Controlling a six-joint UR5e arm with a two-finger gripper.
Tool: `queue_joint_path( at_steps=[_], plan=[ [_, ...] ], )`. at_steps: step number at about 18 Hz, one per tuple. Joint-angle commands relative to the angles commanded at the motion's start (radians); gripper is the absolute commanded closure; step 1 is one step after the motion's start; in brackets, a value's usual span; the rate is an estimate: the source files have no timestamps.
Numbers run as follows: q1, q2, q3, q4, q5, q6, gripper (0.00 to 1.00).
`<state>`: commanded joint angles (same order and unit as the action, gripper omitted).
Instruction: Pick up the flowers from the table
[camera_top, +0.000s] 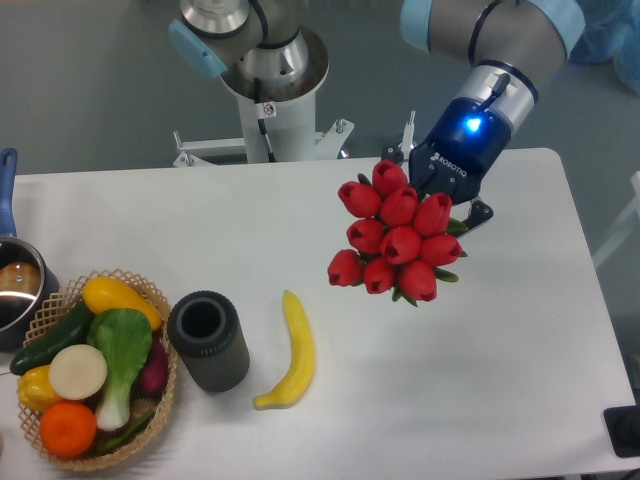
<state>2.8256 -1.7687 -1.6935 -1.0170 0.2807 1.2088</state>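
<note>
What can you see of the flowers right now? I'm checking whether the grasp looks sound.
The flowers are a tight bunch of about nine red tulip buds, smooth and artificial-looking, with bits of green leaf showing at the right edge. The buds face the camera, hiding the stems. The bunch hangs in the air above the white table, touching nothing but the gripper behind it, which appears shut on the hidden stems. The contact itself is out of sight.

The gripper (437, 203) holds the flowers (394, 237) above the table (520, 350), right of centre, red buds hiding its fingers. Near left stand a yellow banana (289, 353), a dark cylinder (208, 340) and a basket (160, 395) of vegetables
</note>
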Motion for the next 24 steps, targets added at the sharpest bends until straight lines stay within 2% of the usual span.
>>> queue_joint_path(
  at_steps=[24],
  plan=[
    [0.017,0.003,-0.003,0.002,-0.003,-0.005,0.62]
  ],
)
